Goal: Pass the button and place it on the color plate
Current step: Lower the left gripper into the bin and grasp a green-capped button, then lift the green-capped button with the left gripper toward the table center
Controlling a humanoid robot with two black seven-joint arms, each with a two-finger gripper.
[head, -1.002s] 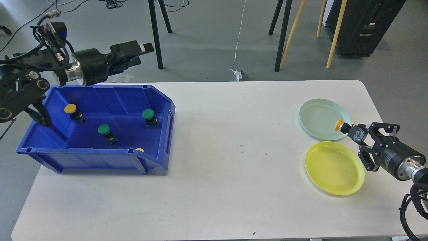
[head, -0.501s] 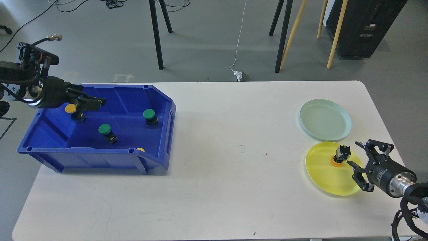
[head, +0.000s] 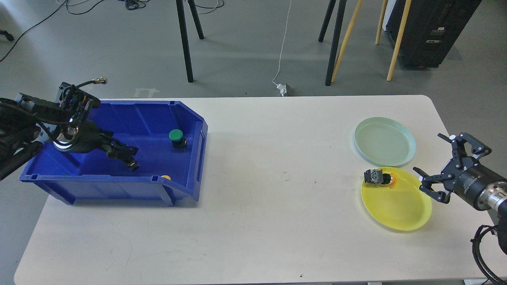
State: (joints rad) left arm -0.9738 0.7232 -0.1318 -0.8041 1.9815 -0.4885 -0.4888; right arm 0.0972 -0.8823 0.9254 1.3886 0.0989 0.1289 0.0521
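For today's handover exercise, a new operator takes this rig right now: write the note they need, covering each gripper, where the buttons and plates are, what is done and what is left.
Right gripper: open, empty, beside the yellow plate.
Left gripper: low inside the blue bin, at a button there; whether it has closed cannot be told.
Done: one orange-capped button lies on its side on the yellow plate's far rim.
Left: the green button sits in the bin; another yellow cap peeks at the bin's front edge. The pale green plate holds nothing. Remaining buttons need passing across to matching plates.
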